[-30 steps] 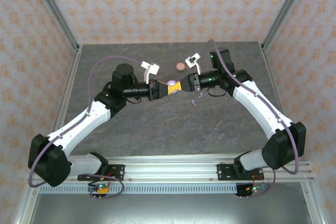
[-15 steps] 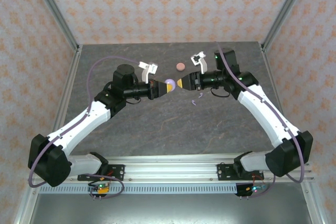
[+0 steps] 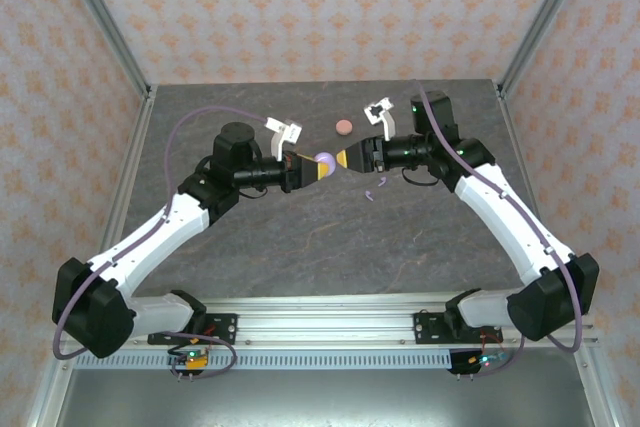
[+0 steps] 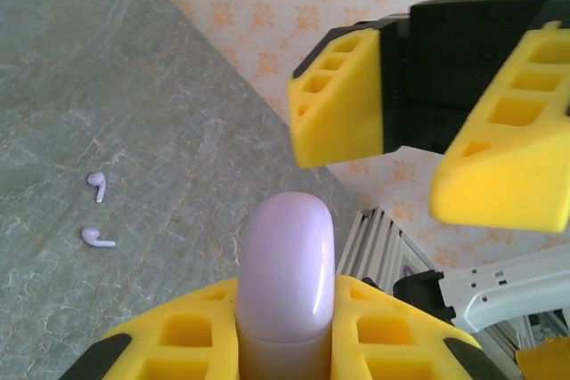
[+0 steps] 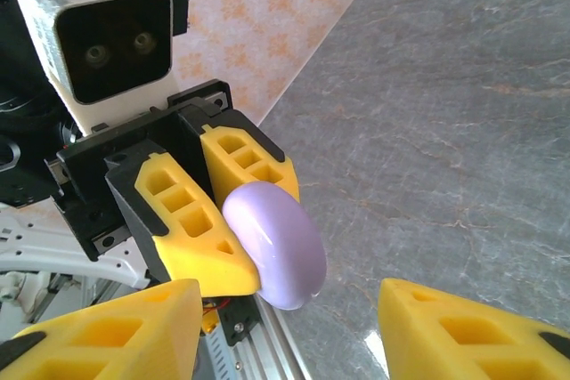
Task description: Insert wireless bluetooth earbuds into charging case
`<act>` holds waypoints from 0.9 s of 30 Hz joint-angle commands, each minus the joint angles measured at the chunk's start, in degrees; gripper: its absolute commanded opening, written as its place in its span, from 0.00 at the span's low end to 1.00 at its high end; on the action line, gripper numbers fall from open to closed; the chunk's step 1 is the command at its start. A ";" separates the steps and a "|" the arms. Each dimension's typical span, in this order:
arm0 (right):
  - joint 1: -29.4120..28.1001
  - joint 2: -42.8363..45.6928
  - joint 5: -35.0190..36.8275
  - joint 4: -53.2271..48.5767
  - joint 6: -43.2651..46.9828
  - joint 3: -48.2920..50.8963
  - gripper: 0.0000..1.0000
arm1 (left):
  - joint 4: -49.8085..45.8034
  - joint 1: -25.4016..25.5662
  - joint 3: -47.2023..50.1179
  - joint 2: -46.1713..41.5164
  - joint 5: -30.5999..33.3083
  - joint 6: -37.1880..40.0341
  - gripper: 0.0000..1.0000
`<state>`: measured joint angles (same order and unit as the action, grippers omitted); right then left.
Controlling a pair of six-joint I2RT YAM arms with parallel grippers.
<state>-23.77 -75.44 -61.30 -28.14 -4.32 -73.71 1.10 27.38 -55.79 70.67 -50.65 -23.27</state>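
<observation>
Grey stone-look table (image 3: 300,247). The left arm (image 3: 150,237) and right arm (image 3: 500,217) meet nose to nose over its far middle. There the left gripper (image 3: 316,167) is clamped on a lilac charging case (image 3: 324,160), rounded end poking out toward the other arm. Facing it, the right gripper (image 3: 347,159) has jaws spread wide, just beside the case, not touching. A small pink round thing (image 3: 344,127), likely a second case, lies farther back. Two lilac earbuds (image 4: 96,186) lie loose on the table, close together, near the right gripper.
</observation>
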 commanded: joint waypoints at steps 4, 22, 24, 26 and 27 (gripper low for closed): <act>-0.59 -1.72 -6.82 -0.19 2.67 -1.74 0.55 | 4.22 0.95 0.08 -1.18 -3.52 6.28 0.04; -2.63 -2.86 -9.18 -4.03 6.66 -3.26 0.43 | 4.11 3.37 -0.25 -2.20 -3.66 11.14 0.01; -2.65 -2.86 -8.95 -4.28 6.77 -3.25 0.37 | 3.60 3.38 -0.53 -2.12 -3.33 10.97 0.01; -2.60 -2.64 -8.87 -4.33 6.87 -3.23 0.32 | 3.35 3.34 -0.62 -2.03 -2.92 10.83 0.01; -2.68 -2.60 -8.79 -4.40 6.99 -3.27 0.28 | 3.13 3.38 -0.68 -2.02 -2.62 10.70 0.01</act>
<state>-26.09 -78.13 -68.97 -31.75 1.50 -75.13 4.10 30.39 -54.35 69.63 -53.60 -13.54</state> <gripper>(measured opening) 0.304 0.207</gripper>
